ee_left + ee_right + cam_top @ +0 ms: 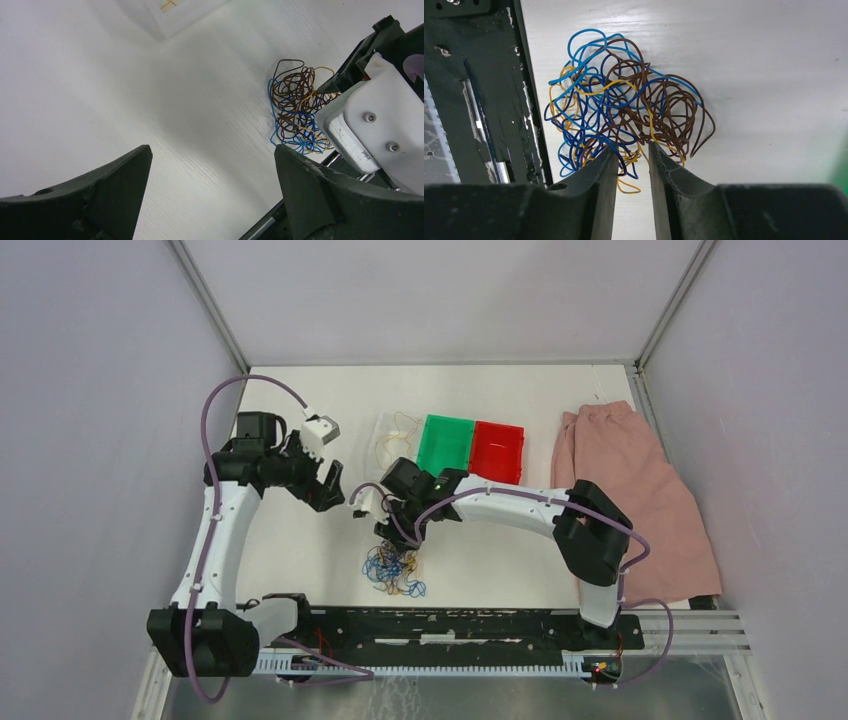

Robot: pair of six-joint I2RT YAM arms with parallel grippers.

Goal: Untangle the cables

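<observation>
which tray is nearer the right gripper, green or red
The green tray: it lies left of the red tray, on the side toward the right gripper.

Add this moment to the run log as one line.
left gripper open, apart from cables | right gripper narrow gap, strands between jaws | cables one tangled heap

White table [520, 390], plain pale-lilac walls [440, 290] on three sides, metal posts [210, 305] in both back corners. Even, soft light.

Tips of the right gripper [631, 148] stand close together in the cables [624, 106] — perhaps pinching strands.
</observation>
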